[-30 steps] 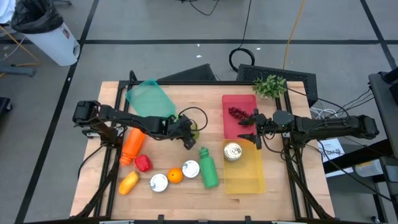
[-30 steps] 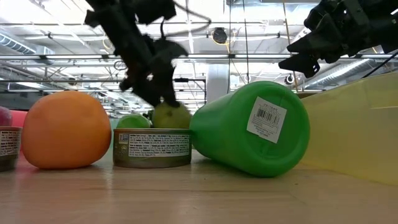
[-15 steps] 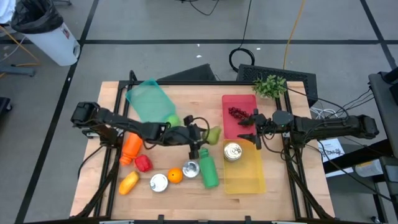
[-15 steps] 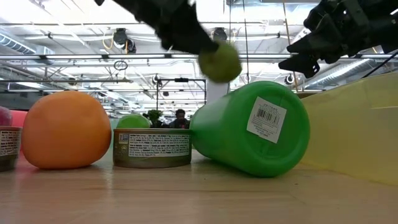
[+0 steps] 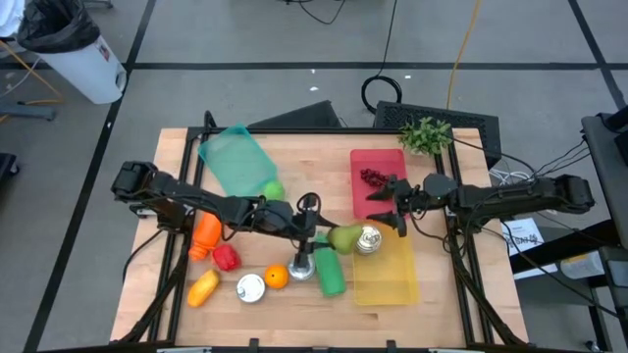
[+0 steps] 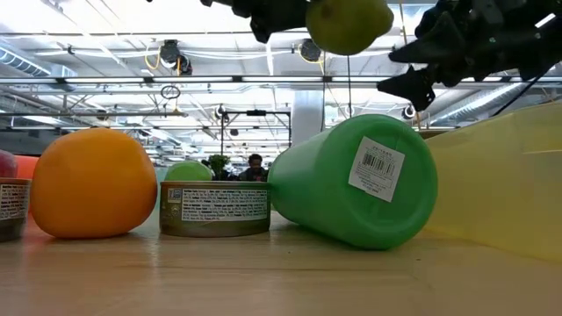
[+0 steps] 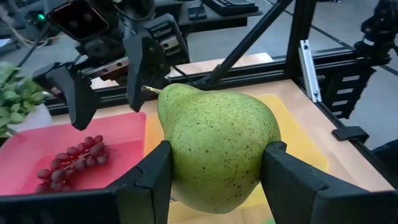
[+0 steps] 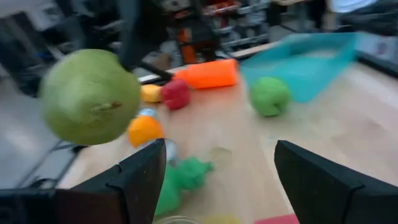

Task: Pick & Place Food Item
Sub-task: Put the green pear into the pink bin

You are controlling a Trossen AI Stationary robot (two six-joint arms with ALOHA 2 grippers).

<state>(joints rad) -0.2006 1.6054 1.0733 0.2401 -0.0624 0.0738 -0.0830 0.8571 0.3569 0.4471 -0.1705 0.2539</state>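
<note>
In the low view the pear is cut off by the top edge, as is the arm holding it. The yellow tray runs off the right edge. At the left edge, a can shows only partly. The right wrist view is blurred throughout.

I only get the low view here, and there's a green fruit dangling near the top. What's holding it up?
Observer: The left gripper pinches that pear between its two fingers.
Operator: What's underneath it?
Observer: Seen from above, it hangs at the yellow tray's edge, beside a tin can.
Operator: And the other arm?
Observer: The right gripper is moving, open, over the red tray, which holds grapes.
</note>
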